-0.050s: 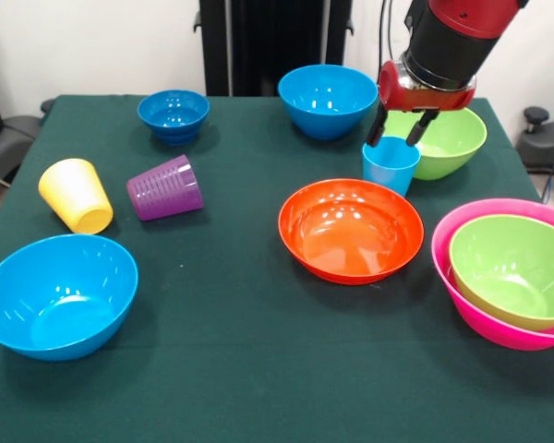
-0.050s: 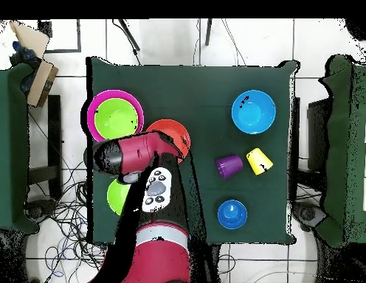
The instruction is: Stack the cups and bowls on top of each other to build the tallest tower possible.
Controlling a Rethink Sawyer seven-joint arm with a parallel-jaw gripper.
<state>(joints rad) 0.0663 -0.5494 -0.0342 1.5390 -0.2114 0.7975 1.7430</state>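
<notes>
On the green surface [image 1: 231,332], well left of the orange bowl [image 1: 351,229], the yellow cup [image 1: 76,194] and purple cup [image 1: 164,187] lie tipped. Just behind the orange bowl's right side stands the blue cup [image 1: 391,164], its rim between the parted pincer [image 1: 399,136] fingers, touching a green bowl [image 1: 443,140].

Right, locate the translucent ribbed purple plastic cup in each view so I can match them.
Front view: the translucent ribbed purple plastic cup lies on its side, left of centre.
Overhead view: the same cup sits right of centre.
Shared landmark: the yellow plastic cup lies right beside it in both views.
</notes>
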